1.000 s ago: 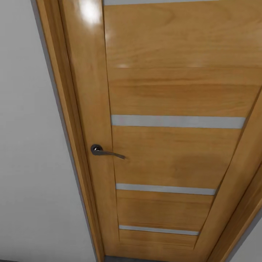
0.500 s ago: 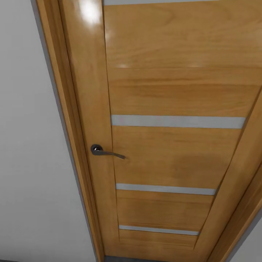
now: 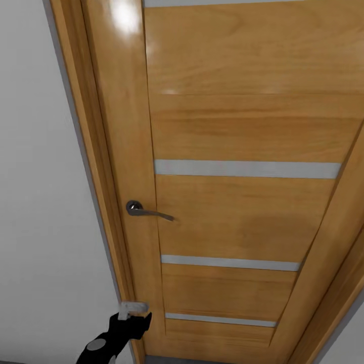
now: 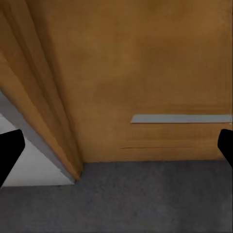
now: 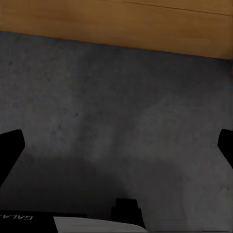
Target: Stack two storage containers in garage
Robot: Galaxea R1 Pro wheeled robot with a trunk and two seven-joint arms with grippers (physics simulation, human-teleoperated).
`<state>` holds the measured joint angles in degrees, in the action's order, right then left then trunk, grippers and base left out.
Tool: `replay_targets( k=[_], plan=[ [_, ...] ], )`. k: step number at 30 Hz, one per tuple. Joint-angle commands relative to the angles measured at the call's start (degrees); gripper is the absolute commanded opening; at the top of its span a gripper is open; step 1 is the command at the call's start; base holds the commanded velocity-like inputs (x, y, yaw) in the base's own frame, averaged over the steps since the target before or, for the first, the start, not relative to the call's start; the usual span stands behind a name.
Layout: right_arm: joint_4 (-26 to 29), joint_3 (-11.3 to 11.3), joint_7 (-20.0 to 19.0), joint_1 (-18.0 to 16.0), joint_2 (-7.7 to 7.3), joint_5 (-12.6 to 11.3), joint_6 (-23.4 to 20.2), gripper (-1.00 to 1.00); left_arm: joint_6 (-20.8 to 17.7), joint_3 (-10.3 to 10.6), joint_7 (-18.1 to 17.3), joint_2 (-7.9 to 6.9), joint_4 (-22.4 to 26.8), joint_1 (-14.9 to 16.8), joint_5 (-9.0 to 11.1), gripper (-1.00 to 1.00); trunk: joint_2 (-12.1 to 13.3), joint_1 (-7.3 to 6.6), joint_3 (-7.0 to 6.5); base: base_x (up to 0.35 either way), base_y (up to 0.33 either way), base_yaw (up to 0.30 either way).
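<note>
The two storage containers are out of view. A wooden door with grey glass slats stands shut close in front of me, its metal lever handle near the left side. My left gripper rises at the door's lower left, beside the frame. In the left wrist view the left gripper is open and empty, its dark fingers far apart, facing the door's bottom and the grey concrete floor. My right gripper is open and empty over the floor by the door's foot.
A white wall runs left of the wooden door frame. The frame's right post slants along the right side. Part of my own base shows low in the right wrist view.
My left arm has risen into the head view at the door's lower left. The door and the camera have not moved.
</note>
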<state>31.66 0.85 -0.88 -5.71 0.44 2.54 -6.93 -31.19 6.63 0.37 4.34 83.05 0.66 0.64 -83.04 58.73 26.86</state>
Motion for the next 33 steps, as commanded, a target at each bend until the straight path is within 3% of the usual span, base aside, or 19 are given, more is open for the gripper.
replay_targets(
  k=[1,4,11,15,27,33],
  plan=[
    [-0.15,0.02,-0.09,-0.02,0.00,0.30,-0.34,1.00,-0.53,0.26,0.09,0.45,0.38,0.14,0.00,1.00,-0.04,0.00,0.06,0.000,0.000,0.000],
    [-0.63,0.15,-0.09,-0.01,0.00,0.44,-0.06,1.00,-0.84,1.32,0.13,1.01,0.80,1.19,-0.01,1.00,-0.04,0.00,0.06,0.000,0.000,0.000],
    [-0.97,1.70,-0.09,0.00,0.00,0.53,2.04,1.00,-2.07,6.07,0.16,1.85,0.97,5.53,0.02,1.00,-0.04,0.00,0.06,0.000,0.000,0.000],
    [-1.05,2.03,-0.09,-0.02,0.03,0.54,2.42,1.00,-6.40,6.52,0.16,2.16,1.02,10.73,0.06,1.00,-0.04,0.00,0.06,0.000,0.000,0.000],
    [-2.03,2.04,-0.09,-0.02,0.09,0.54,2.51,1.00,-7.29,6.39,4.79,2.32,0.37,22.19,0.08,1.00,-0.04,0.00,0.06,0.000,0.000,0.000],
    [-2.08,2.05,-0.09,-0.02,0.15,0.57,2.45,1.00,-7.29,6.18,5.00,2.30,-0.35,25.13,0.41,1.00,-0.04,0.00,0.06,0.000,0.000,0.000]
  ],
)
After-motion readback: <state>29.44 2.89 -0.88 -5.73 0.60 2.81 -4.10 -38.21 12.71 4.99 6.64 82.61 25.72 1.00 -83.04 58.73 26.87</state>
